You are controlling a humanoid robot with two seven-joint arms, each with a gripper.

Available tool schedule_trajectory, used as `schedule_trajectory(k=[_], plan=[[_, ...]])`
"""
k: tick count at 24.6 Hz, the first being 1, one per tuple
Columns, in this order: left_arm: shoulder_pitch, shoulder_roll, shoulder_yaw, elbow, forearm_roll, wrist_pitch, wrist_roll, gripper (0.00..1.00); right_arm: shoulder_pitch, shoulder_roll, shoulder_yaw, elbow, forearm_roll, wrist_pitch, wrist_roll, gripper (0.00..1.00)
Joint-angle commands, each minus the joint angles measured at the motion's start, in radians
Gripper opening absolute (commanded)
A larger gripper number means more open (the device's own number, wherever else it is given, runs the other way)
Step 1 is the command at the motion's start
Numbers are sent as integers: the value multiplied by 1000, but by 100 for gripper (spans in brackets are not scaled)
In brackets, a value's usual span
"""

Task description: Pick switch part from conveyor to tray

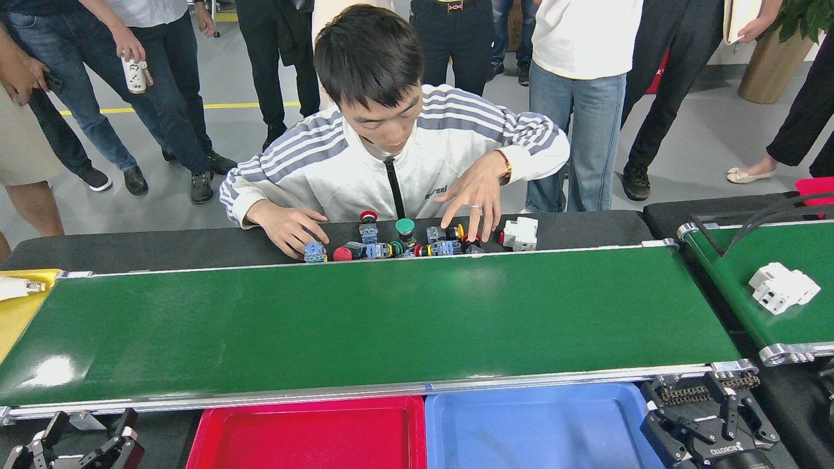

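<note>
I am waiting at the start of a pick: the conveyor [365,319], the long green belt across the middle of the frame, carries nothing at all. The nearest switch part [783,287], a white block, lies on the shorter green belt [749,273] at the right edge of the frame, well apart from my arms. More parts, a cluster of small buttons and blocks [397,242], sit on the black worktop [163,244] just beyond the far rail, where a person in a striped jacket has one hand [287,225] beside them and the other hand [479,192] hovering above.

My left gripper [81,446] rests at the lower left corner with its fingers spread and holding nothing. My right gripper [710,426] sits at the lower right, just beside the blue tray [534,423]; its fingers also look released and empty. The red tray [306,433] lies next to the blue one, and neither shows any part inside.

My judgement: nothing to grasp yet. The next move calls for patience until a part rides onto the long belt, then a reach with whichever arm it passes closer to.
</note>
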Motion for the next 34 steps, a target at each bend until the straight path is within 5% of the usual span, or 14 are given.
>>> schedule_trajectory(k=[1, 15, 27, 34], plan=[[-7, 6, 7, -6, 4, 11, 7, 100, -12, -3, -6, -12, -2, 34, -9, 100], [-13, 7, 2, -8, 6, 9, 7, 100, -66, -7, -5, 13, 1, 41, -9, 100], [-15, 1, -7, -17, 3, 8, 7, 100, -241, -21, 3, 226, 8, 70, 3, 100], [-27, 1, -9, -19, -2, 8, 7, 100, -273, -58, 41, 269, 10, 87, 72, 100]])
